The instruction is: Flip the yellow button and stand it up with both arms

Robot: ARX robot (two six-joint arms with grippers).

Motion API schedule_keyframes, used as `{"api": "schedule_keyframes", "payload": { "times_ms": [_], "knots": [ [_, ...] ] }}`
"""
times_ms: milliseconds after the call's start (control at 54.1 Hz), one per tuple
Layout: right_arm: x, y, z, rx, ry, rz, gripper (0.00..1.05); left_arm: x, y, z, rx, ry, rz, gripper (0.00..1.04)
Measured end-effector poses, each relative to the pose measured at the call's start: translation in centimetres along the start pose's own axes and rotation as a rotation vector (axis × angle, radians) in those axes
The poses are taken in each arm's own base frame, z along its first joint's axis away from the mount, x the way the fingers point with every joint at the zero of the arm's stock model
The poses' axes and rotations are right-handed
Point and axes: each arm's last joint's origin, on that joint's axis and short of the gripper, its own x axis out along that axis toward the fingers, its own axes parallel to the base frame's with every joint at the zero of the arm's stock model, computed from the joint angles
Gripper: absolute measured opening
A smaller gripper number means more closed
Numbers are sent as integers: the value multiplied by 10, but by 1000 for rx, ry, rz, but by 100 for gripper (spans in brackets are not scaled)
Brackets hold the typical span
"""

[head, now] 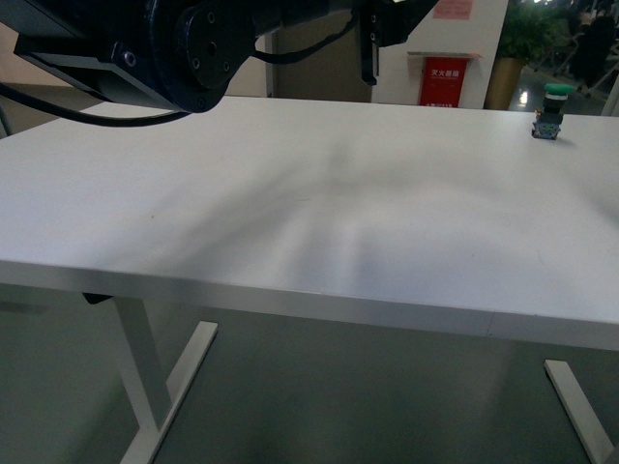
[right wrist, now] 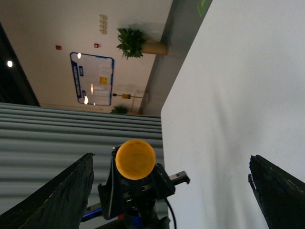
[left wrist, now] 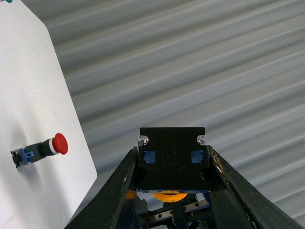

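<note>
Left claw (left wrist: pixel 172 155): pressed together on the yellow button (left wrist: pixel 171 167), one finger flat against each side of the boxy contact block. The block's terminal face points back toward the wrist, and a sliver of the yellow cap shows behind it, farther from the palm. The item is held in the air, off the table (head: pixel 290 193). Well off to one side of this claw, a red button (left wrist: pixel 40 149) lies on its side on the tabletop.

Right claw (right wrist: pixel 170 159): spread wide and holding nothing. The yellow cap faces it head-on, nearer one finger than the other and not touching either. The left claw's body shows behind the cap.

Far right of the table: a green button (head: pixel 553 111) stands upright, well apart from both claws.

Handling assessment: the item appears light and rigid, a hard plastic part that should not deform under grip. The domed cap looks smooth and rounded, so a pinch across it is likely to slip or twist. The flat block faces give the surest hold, but they are occupied. The right claw's best purchase is judged to be the black neck or the cap's rim, squarely centred. The block base is small, so standing the item carries a tipping risk.
</note>
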Motion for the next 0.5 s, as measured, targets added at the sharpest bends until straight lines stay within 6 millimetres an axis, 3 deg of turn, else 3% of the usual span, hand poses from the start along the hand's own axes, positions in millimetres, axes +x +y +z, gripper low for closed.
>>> {"api": "schedule_keyframes", "payload": {
  "times_ms": [203, 499],
  "knots": [
    [26, -2, -22, 52, 16, 23, 98, 10, 4, -11, -25, 8, -2, 36],
    [37, 7, -25, 53, -13, 72, 98, 13, 5, -16, -38, 12, 5, 36]
  ]
}}
